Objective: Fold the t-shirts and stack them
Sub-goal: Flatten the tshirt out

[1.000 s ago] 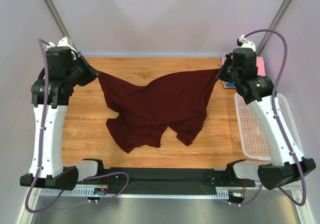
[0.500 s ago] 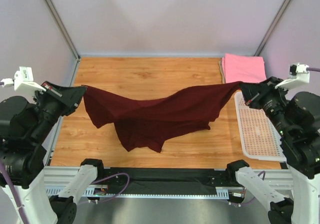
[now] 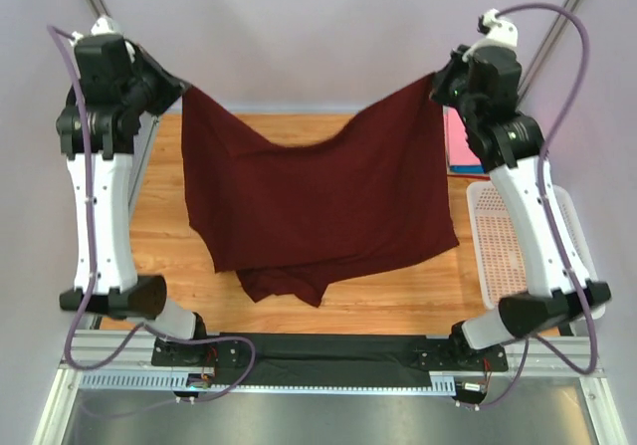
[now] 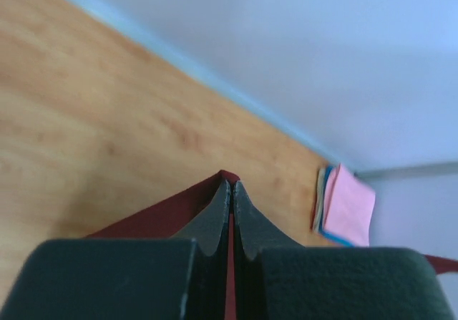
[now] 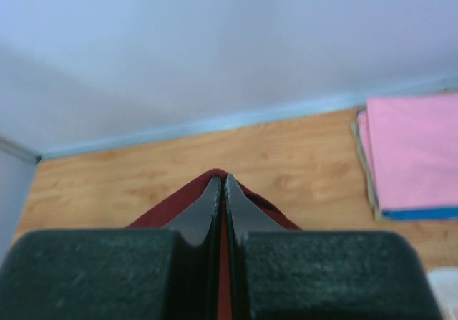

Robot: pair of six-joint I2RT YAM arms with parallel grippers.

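Tee (image 3: 318,196) held up, spread.
My left gripper (image 3: 180,89) and right gripper (image 3: 435,84) each clamp a top corner; I should lower evenly, taut, so it lands flat.

Top external view: mounted high behind the arm bases (image 3: 109,301), which sit at the lower frame edge. It faces down and forward over the table (image 3: 159,236) to the far wall (image 3: 328,37), giving wide coverage.

Left wrist view: very close behind the left gripper (image 4: 229,184), aimed across the boards at that wall, horizon strongly tilted.

Right wrist view: equally close behind the right gripper (image 5: 220,178), horizon nearly level.

All three views share the maroon t-shirt (image 3: 318,196) and the folded stack (image 5: 415,155), which sits at frame right.
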